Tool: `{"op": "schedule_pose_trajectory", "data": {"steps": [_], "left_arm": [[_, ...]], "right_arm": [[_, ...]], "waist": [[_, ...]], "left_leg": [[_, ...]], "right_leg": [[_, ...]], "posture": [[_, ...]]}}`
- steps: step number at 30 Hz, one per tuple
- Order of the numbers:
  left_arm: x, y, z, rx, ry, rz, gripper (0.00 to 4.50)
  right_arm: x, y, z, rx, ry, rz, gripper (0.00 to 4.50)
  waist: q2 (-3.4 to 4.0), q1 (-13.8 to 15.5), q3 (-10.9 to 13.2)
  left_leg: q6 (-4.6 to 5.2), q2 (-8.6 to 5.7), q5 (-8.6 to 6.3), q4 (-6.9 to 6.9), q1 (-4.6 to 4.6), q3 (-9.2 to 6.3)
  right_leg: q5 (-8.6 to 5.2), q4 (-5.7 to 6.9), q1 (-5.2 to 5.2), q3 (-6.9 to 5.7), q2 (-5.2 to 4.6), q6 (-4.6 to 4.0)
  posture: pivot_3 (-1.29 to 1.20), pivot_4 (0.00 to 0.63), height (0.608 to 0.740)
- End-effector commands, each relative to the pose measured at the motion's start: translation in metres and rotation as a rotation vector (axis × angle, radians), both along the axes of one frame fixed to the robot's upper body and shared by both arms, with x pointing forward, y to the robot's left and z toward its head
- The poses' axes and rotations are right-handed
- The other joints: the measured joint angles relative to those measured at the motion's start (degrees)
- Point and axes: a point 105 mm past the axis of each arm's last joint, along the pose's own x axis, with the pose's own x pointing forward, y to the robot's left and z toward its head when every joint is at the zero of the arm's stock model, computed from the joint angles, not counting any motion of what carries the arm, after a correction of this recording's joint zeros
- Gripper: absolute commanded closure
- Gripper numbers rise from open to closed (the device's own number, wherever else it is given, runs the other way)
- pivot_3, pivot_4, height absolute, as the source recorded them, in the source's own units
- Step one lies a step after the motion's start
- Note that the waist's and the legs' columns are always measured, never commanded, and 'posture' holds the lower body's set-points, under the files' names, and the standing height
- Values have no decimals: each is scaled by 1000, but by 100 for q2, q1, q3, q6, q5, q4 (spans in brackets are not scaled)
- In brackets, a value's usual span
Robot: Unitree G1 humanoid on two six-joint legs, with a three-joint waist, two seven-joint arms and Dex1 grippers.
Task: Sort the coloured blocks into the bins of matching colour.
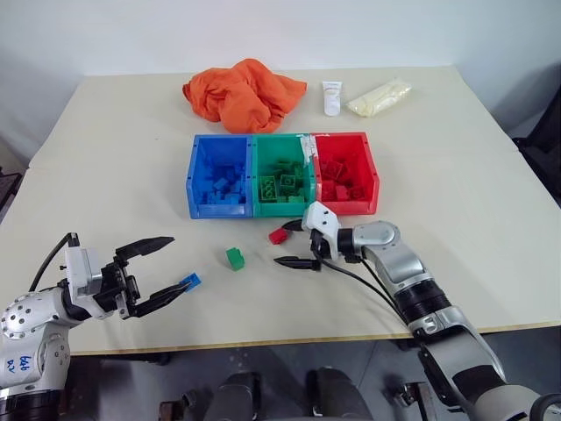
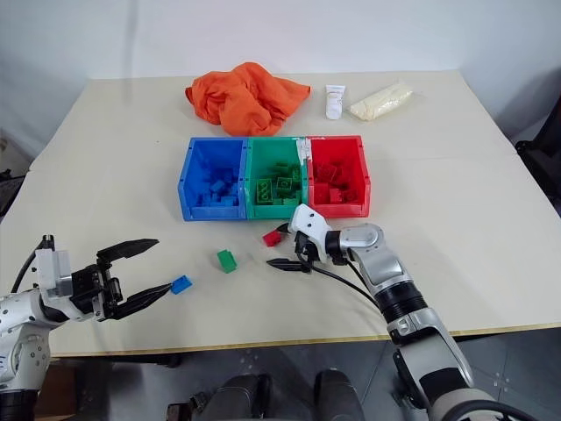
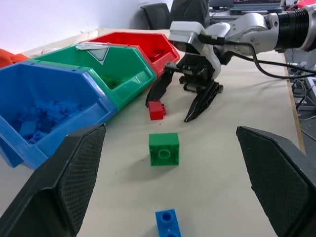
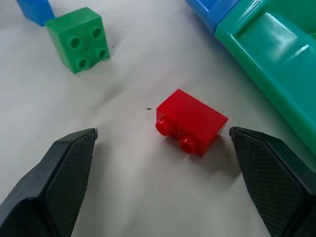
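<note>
Three joined bins (image 1: 285, 209), blue, green and red from left to right, sit mid-table with bricks inside. Near of them lie three loose bricks: a red brick (image 1: 279, 235), a green brick (image 1: 235, 258) to its left, and a blue brick (image 1: 191, 281) farther left. The right gripper (image 1: 293, 244) has its fingers spread wide around the red brick, not touching it. The left gripper (image 1: 165, 270) is likewise spread wide, empty, just left of the blue brick.

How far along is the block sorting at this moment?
Mostly done: the blue bin, green bin and red bin already hold matching blocks. In hand: the open right gripper brackets the red block without gripping it. Left: the green block and blue block, near the open, empty left gripper.
</note>
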Motion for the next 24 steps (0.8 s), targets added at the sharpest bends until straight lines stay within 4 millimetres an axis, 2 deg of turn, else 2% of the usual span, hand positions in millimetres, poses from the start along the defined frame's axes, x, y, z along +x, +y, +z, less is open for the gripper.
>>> {"op": "schedule_pose_trajectory", "data": {"steps": [1, 3, 7, 9, 11, 17, 20, 24], "left_arm": [[-1, 0, 10, -7, -43, -1, 0], [-2, -1, 10, -9, -44, -7, 0], [-4, 0, 9, -10, -37, -20, 0], [-5, 2, 8, -5, -32, -25, 0], [-5, 4, 7, 1, -26, -27, 0], [-6, 8, 5, -15, -15, -57, 0], [-6, 6, 2, -21, -4, -81, 0], [-1, 4, 2, -44, 2, -126, 0]], "right_arm": [[4, 7, 9, 7, -28, -9, 418], [6, 7, 9, 7, -29, -19, 948], [4, 8, 10, 9, -29, -15, 2381], [3, 9, 13, 18, -34, -13, 2896], [2, 9, 18, 27, -47, -8, 2895], [-17, -3, 51, 101, -93, 12, 2895], [-26, -19, 71, 132, -108, -8, 2895], [-17, -56, 101, 130, -148, -166, 2895]], "waist": [[0, 8, 0], [0, 9, 0], [0, 10, 0], [0, 10, 0], [0, 11, 0], [0, 23, 0], [0, 32, 0], [0, 51, 0]], "left_leg": [[0, -1, 0, 1, 0, 0], [0, -1, 0, 1, 0, 0], [0, -1, 0, 1, 0, -1], [0, -1, 0, 2, 0, 0], [0, -1, 0, 1, 0, 0], [0, -1, -1, -2, 0, -1], [1, -1, -1, -2, -2, -2], [2, -2, -2, -1, -3, -2]], "right_leg": [[0, 0, 0, 0, 0, 0], [0, 0, 0, 1, -1, 0], [0, 0, 1, 1, -1, 0], [0, 0, 1, 2, -1, 0], [0, 0, 1, 2, -1, 0], [0, -1, 0, 2, -1, 0], [0, -5, 1, 4, -1, 0], [0, -17, 7, 5, -2, 0]], "posture": [[0, 150, 740], [0, 150, 740], [0, 150, 740], [0, 150, 740], [0, 150, 740], [0, 150, 740], [0, 150, 740], [0, 150, 740]]}}
